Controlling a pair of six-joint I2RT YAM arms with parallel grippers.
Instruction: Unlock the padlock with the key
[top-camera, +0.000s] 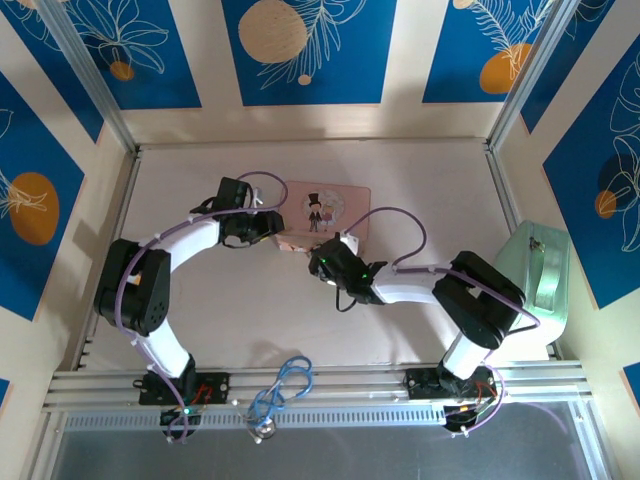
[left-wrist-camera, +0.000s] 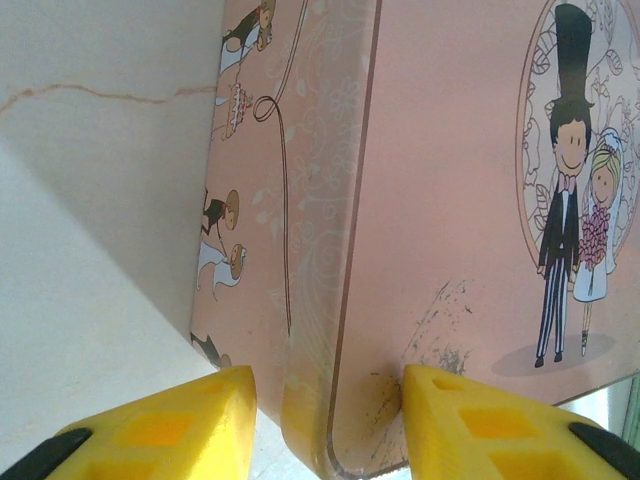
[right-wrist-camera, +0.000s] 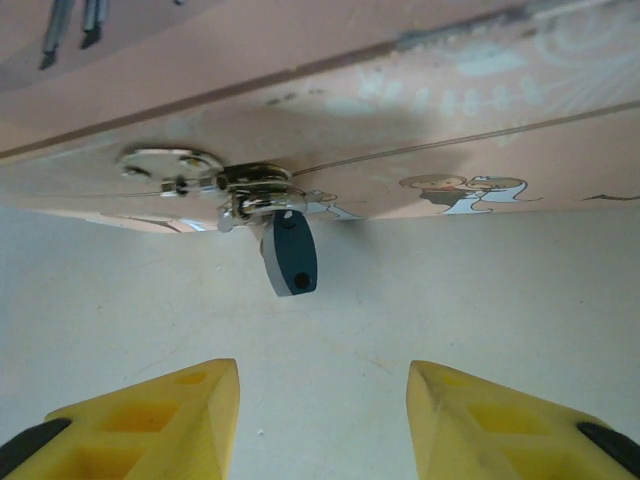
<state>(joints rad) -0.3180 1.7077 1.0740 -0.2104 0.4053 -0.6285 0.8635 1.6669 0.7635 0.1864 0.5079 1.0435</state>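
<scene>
The pink picture tin (top-camera: 325, 215) lies at the table's middle. The padlock (right-wrist-camera: 290, 252), a tiny blue body with a grey side, hangs from the tin's silvery clasp (right-wrist-camera: 245, 185) on the front wall. My right gripper (right-wrist-camera: 322, 400) is open just in front of it, and the padlock hangs apart from the fingers, above the gap between them. My left gripper (left-wrist-camera: 328, 400) is part open around the tin's near left corner (left-wrist-camera: 330, 420): one finger (left-wrist-camera: 460, 420) presses the lid and the other sits against the side wall. The key is out of view. From above, the left gripper (top-camera: 268, 228) and right gripper (top-camera: 322, 262) flank the tin.
A mint-green container (top-camera: 540, 280) stands at the right edge, beside the right arm. Blue cable loops (top-camera: 285, 385) lie on the front rail between the arm bases. Walls and metal posts close in the table on three sides.
</scene>
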